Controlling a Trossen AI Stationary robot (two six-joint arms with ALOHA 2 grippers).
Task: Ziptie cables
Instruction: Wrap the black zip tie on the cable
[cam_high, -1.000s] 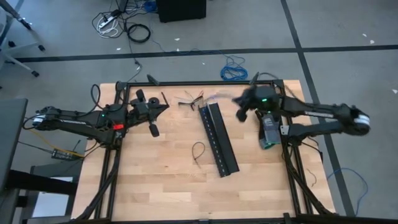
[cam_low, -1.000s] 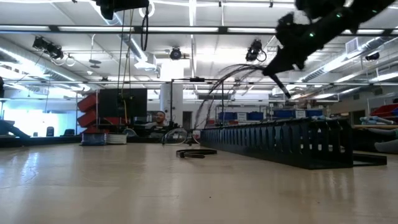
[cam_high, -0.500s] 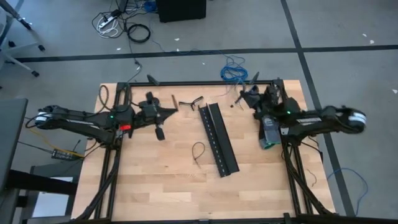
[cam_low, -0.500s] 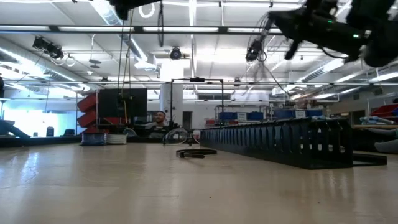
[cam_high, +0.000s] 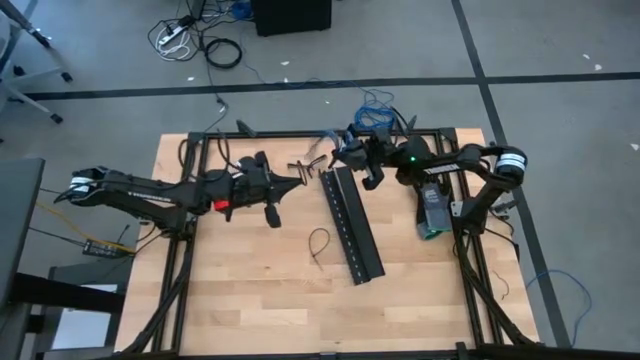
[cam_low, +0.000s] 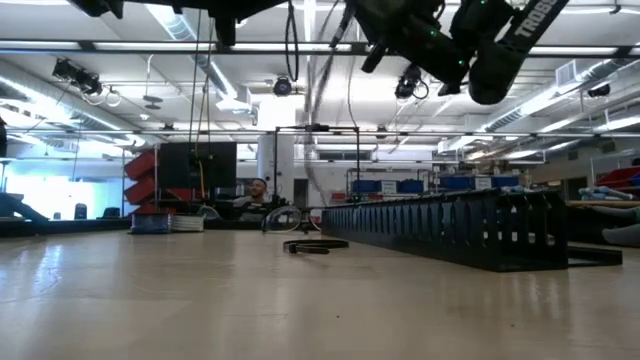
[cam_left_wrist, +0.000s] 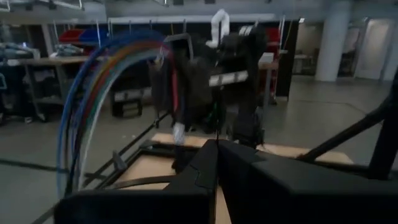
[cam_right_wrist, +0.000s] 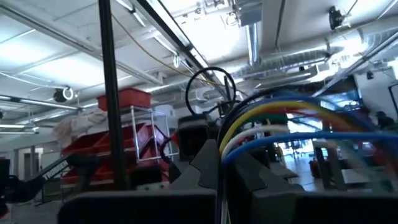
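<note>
The right gripper (cam_high: 345, 155) is clamped on the bundle of thin coloured wires (cam_right_wrist: 273, 121), held aloft near the table's far edge. The left gripper (cam_high: 297, 181), pressed together, faces it. No ziptie looks fastened yet.

Wooden table (cam_high: 250, 290) inside a black frame (cam_high: 175, 270). Lying on it — a long black perforated strip (cam_high: 352, 224) running slantwise across the middle, and just beside it a small black loop (cam_high: 318, 244), possibly a closed ziptie. Both rest flat on the boards.
</note>
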